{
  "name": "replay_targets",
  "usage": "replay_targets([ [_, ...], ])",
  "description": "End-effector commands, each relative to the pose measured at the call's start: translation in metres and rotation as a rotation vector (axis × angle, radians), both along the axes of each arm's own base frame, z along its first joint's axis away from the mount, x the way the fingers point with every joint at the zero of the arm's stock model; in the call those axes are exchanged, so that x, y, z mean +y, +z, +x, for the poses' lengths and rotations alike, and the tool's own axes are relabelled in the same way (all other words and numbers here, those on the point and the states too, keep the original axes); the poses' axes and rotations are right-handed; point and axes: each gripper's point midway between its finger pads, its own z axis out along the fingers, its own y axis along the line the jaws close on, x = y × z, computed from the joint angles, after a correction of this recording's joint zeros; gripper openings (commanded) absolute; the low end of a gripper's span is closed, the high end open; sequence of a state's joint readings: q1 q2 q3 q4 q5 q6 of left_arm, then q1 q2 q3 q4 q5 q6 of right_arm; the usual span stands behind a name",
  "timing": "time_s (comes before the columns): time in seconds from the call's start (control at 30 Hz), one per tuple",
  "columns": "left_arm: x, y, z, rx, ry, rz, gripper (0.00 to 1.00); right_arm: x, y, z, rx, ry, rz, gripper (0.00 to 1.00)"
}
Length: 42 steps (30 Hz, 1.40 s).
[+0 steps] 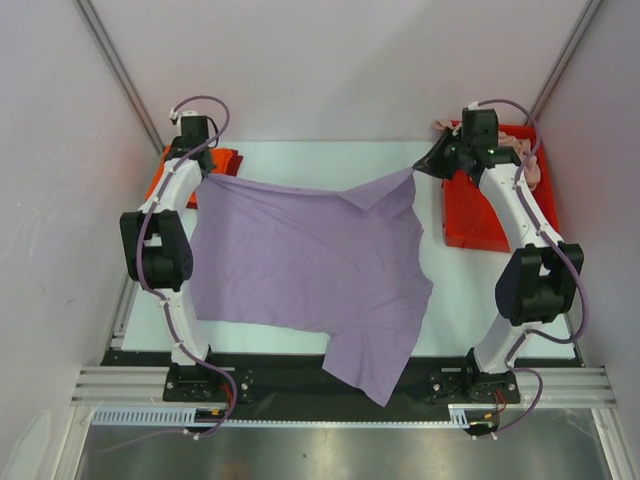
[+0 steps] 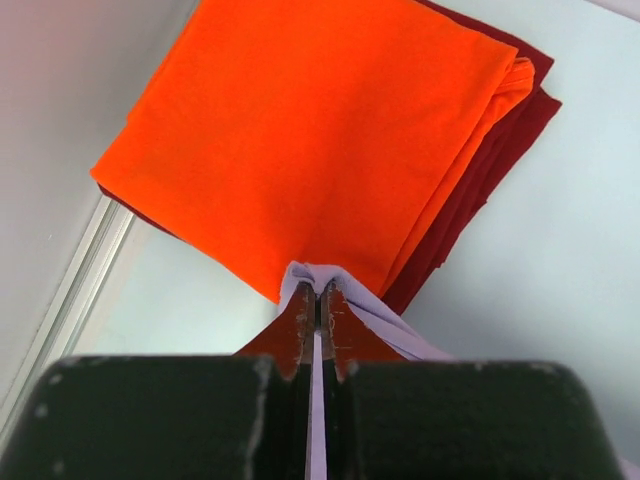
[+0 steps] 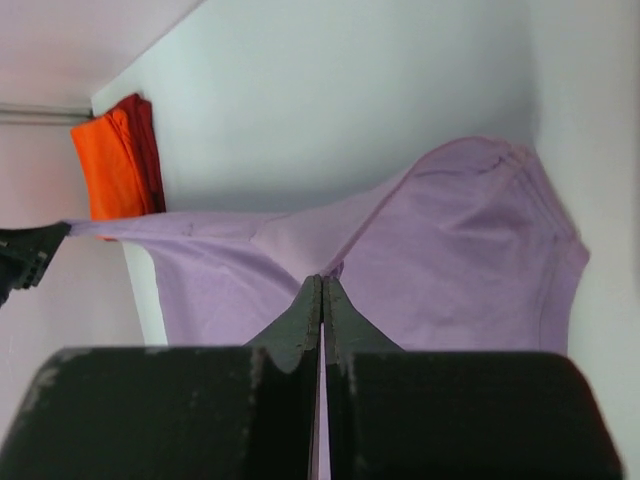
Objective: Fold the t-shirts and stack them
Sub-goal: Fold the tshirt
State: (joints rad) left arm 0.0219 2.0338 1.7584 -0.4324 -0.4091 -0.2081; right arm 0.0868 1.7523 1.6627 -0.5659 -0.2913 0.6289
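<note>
A large lavender-purple t-shirt (image 1: 310,270) hangs stretched between both arms over the white table, one sleeve drooping past the near edge. My left gripper (image 1: 207,172) is shut on its far left corner (image 2: 322,277). My right gripper (image 1: 432,164) is shut on its far right corner; the cloth (image 3: 440,260) spreads out beyond the closed fingertips (image 3: 322,282). Under the left gripper lies a folded orange-red t-shirt (image 2: 310,130) on top of a folded dark red t-shirt (image 2: 500,150). A pale pink t-shirt (image 1: 528,155) lies bunched in the tray behind the right arm.
A rigid red plastic tray (image 1: 480,215) stands at the far right of the table (image 1: 480,300). The folded stack (image 1: 225,160) sits at the far left corner. Pale enclosure walls close in on both sides and the back.
</note>
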Motion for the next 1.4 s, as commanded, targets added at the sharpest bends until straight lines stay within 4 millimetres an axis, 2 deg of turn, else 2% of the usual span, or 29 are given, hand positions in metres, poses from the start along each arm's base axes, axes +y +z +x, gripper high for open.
replay_targets([
  [0.0, 0.012, 0.02, 0.003, -0.028, 0.008, 0.029, 0.0, 0.009, 0.008, -0.034, 0.041, -0.009, -0.016, 0.0],
  [0.07, 0.012, 0.017, 0.0, -0.011, 0.004, 0.025, 0.0, 0.013, 0.006, -0.044, 0.054, -0.012, -0.012, 0.0],
  [0.1, 0.011, 0.013, -0.001, -0.001, 0.001, 0.02, 0.0, 0.011, -0.004, -0.05, 0.082, -0.021, -0.015, 0.0],
  [0.13, 0.01, 0.012, -0.002, 0.004, -0.001, 0.016, 0.0, 0.011, 0.0, -0.055, 0.075, -0.023, -0.009, 0.0],
  [0.2, 0.008, 0.005, -0.008, 0.027, -0.002, 0.0, 0.0, 0.011, -0.008, -0.064, 0.095, -0.035, -0.01, 0.0],
  [0.23, 0.007, 0.003, -0.01, 0.035, -0.005, -0.005, 0.0, 0.011, -0.004, -0.068, 0.081, -0.039, -0.012, 0.0],
  [0.63, 0.009, -0.015, -0.046, 0.148, 0.025, -0.01, 0.0, -0.006, -0.019, -0.105, 0.169, -0.06, -0.053, 0.0],
  [0.8, 0.011, -0.021, -0.06, 0.189, 0.029, 0.006, 0.0, -0.006, -0.027, -0.122, 0.199, -0.038, -0.05, 0.0],
  [1.1, 0.02, -0.017, -0.083, 0.216, 0.088, 0.036, 0.0, -0.003, -0.04, -0.144, 0.251, -0.004, -0.053, 0.0],
  [1.37, 0.02, -0.038, -0.102, 0.285, 0.118, 0.016, 0.0, -0.005, -0.055, -0.158, 0.294, 0.009, -0.067, 0.0],
])
